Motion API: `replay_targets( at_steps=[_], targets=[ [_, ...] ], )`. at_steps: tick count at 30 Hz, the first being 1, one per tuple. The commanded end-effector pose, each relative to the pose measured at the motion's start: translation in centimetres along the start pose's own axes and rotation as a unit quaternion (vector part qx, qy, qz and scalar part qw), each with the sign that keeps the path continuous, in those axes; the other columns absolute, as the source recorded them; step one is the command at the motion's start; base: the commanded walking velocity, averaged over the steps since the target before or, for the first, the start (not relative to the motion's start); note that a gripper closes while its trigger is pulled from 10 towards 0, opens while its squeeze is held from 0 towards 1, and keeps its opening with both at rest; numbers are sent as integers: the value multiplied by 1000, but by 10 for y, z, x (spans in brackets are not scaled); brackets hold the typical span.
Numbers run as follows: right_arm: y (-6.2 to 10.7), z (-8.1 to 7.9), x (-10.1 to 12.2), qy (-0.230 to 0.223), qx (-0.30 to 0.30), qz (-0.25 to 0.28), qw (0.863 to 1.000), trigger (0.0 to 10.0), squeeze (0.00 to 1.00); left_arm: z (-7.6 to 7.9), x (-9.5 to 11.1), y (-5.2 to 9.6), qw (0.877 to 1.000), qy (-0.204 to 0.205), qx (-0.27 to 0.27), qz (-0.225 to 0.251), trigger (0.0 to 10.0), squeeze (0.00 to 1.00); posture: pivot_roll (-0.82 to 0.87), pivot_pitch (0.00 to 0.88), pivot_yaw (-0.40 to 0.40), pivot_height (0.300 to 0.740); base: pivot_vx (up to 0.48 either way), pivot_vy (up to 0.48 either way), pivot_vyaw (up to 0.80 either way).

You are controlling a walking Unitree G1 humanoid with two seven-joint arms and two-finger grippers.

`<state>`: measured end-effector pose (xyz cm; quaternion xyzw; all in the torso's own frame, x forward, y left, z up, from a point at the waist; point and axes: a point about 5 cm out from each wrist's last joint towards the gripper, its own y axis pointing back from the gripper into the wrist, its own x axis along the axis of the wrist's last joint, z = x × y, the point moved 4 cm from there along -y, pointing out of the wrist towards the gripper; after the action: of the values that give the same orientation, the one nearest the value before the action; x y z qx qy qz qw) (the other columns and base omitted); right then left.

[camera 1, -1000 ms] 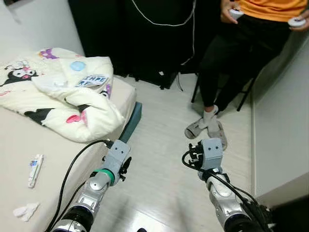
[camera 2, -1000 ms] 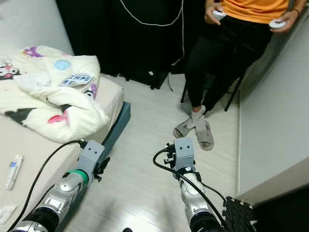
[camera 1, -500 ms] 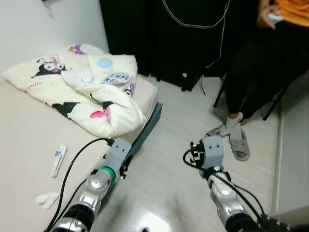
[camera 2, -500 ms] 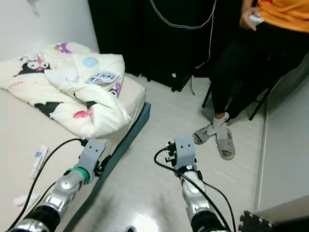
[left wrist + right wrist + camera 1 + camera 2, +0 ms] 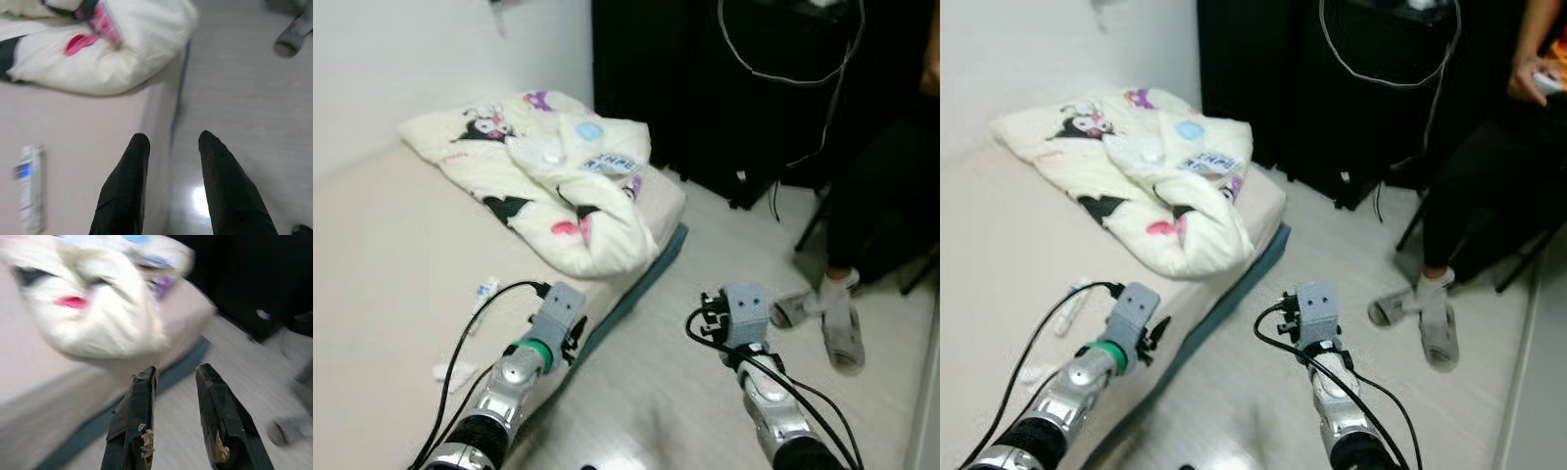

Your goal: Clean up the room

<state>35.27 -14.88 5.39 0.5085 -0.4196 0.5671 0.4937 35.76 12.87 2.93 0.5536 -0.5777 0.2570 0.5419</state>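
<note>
A bed (image 5: pixel 391 235) with a beige sheet takes up the left side. On it lie a small white tube with blue print (image 5: pixel 484 291), also seen as the tube (image 5: pixel 30 188), and a crumpled white tissue (image 5: pixel 455 371). A cream blanket with cartoon prints (image 5: pixel 563 181) is heaped at the bed's far end. My left gripper (image 5: pixel 171 142) is open and empty, held over the bed's edge with the tube off to its side. My right gripper (image 5: pixel 176 371) is open and empty above the floor, facing the bed's corner.
A person sits on a chair at the right, a socked foot on grey slippers (image 5: pixel 832 323). Black furniture with a hanging white cable (image 5: pixel 783 78) stands behind. Pale wooden floor (image 5: pixel 705 255) runs between bed and person. A white wall is behind the bed.
The camera has swung left: the bed and blanket now sit more central and the person has slid to the right edge. Both arms have swung left with the camera.
</note>
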Motion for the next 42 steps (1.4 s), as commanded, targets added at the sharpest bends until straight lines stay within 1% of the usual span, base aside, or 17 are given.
replay_targets(
  at_steps=[1, 9, 26, 36, 38, 42],
  targets=[
    [4, 0, -7, 4, 5, -13, 1000, 10000, 0, 6, -7, 1, 1000, 2, -7, -13, 10000, 0, 11, 58, 42, 740, 0, 0, 694],
    [5, 0, -7, 5, 7, -13, 1000, 10000, 0, 7, -6, 1, 1000, 2, -8, -12, 10000, 0, 11, 58, 42, 740, 0, 0, 695],
    [5, -7, -7, -7, 20, -11, 1000, 10000, 0, 7, -5, 0, 1000, 1, -9, -12, 10000, 0, 10, 58, 47, 740, 0, 0, 688],
    [5, -6, -6, -19, 15, -7, 1000, 10000, 0, 7, -3, -1, 1000, -1, -10, -8, 10000, 0, 10, 55, 51, 740, 0, 0, 677],
    [5, -5, -6, -27, 13, -5, 1000, 10000, 0, 8, -1, -1, 1000, -2, -12, -3, 10000, 0, 10, 55, 51, 740, 0, 0, 0],
    [5, -5, -4, -41, 9, 0, 999, 10000, 0, 9, 2, -1, 1000, -6, -14, 9, 10000, 0, 10, 55, 51, 740, 450, 0, 0]
  ],
)
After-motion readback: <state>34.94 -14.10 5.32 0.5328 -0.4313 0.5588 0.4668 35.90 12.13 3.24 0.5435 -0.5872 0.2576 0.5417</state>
